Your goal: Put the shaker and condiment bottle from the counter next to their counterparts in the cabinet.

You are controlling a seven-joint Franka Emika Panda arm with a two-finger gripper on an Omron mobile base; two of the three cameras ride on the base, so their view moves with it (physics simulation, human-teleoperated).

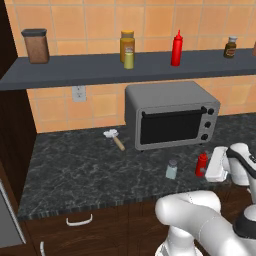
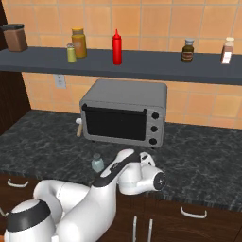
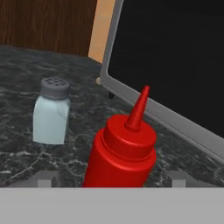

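Note:
The condiment bottle (image 3: 121, 151), slim and red with a cone nozzle, stands upright on the dark counter in front of the toaster oven (image 3: 175, 65). My gripper (image 3: 113, 180) is open, one fingertip on each side of the bottle's lower body, with a gap on both sides. In the left base view my gripper (image 1: 207, 170) sits low at the bottle (image 1: 201, 164). The pale blue shaker (image 3: 51, 111) with its grey cap stands a little to the bottle's left (image 1: 171, 170). Up on the cabinet (image 1: 100, 70) stand the counterparts: a yellow-green shaker (image 1: 129, 58) and a red bottle (image 1: 176, 48).
The toaster oven (image 1: 170, 115) stands close behind the bottle. A small brush (image 1: 114, 137) lies to the oven's left. An amber jar (image 1: 127, 42), a brown canister (image 1: 36, 46) and a dark-capped brown bottle (image 1: 230, 47) share the shelf. Drawers (image 1: 80, 220) run under the counter edge.

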